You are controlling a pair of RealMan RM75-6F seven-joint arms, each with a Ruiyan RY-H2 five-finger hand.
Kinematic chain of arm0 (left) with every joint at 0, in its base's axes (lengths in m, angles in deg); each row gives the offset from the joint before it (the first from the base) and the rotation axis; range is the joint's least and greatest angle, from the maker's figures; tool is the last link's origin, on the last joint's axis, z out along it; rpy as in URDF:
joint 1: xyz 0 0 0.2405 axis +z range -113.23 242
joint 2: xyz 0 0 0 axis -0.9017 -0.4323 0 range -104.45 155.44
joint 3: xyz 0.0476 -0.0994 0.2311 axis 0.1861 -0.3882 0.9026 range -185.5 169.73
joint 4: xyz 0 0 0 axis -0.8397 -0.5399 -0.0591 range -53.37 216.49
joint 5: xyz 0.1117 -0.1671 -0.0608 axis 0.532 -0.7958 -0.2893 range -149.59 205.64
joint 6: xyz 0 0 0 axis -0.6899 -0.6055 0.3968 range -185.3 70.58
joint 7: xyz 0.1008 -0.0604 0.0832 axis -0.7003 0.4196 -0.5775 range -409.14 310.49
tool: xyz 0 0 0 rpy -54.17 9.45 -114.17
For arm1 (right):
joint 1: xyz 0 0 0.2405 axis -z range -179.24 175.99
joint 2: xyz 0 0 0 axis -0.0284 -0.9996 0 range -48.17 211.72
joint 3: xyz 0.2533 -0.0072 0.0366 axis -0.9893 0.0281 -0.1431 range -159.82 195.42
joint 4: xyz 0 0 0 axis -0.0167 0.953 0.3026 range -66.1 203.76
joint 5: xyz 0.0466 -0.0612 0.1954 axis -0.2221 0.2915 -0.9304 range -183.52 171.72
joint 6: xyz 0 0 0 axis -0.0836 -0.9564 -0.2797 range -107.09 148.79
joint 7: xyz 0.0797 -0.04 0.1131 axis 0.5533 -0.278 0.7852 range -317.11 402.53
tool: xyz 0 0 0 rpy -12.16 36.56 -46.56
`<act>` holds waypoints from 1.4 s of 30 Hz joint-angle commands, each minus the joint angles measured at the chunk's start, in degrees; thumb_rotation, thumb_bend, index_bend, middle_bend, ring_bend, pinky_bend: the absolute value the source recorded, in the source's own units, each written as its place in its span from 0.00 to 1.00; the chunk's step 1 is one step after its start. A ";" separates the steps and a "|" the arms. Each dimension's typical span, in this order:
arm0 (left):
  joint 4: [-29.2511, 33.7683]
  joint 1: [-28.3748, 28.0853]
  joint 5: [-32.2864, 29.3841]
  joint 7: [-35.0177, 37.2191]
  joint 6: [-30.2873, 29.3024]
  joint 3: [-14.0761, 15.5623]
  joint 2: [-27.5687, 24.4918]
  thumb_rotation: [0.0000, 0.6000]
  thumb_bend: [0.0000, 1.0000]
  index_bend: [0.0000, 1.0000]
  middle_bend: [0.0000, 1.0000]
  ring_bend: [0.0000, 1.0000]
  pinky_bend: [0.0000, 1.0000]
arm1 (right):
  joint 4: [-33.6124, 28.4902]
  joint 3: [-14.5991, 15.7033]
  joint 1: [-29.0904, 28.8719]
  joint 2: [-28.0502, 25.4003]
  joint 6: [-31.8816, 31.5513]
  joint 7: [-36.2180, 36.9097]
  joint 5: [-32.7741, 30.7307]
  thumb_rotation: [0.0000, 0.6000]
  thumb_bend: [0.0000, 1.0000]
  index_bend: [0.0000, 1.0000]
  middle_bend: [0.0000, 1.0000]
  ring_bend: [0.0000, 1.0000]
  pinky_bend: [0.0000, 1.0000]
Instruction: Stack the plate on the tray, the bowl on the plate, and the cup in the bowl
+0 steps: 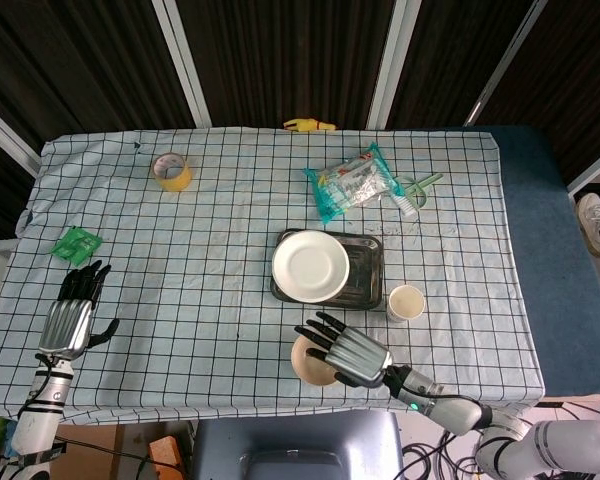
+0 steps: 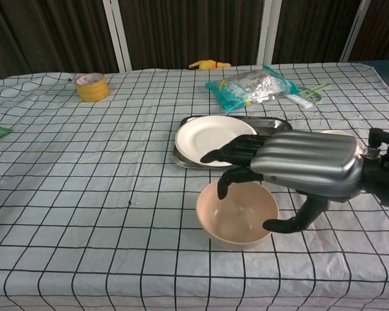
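Observation:
A white plate lies on the left part of the metal tray. A beige bowl stands on the cloth in front of the tray. My right hand hovers over the bowl's right side, fingers spread, holding nothing. A paper cup stands right of the tray; in the chest view only its rim shows behind the hand. My left hand rests open at the table's left edge.
A yellow tape roll sits at the back left, a green packet at the left edge. A plastic snack bag and a green brush lie behind the tray. A yellow toy is at the far edge.

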 commanded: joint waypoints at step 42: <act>-0.88 -0.03 -0.28 1.59 0.83 -0.24 0.24 1.00 0.31 0.00 0.00 0.00 0.00 | 11.45 -1.77 4.63 8.61 -5.03 2.31 5.39 1.00 0.46 0.66 0.00 0.00 0.00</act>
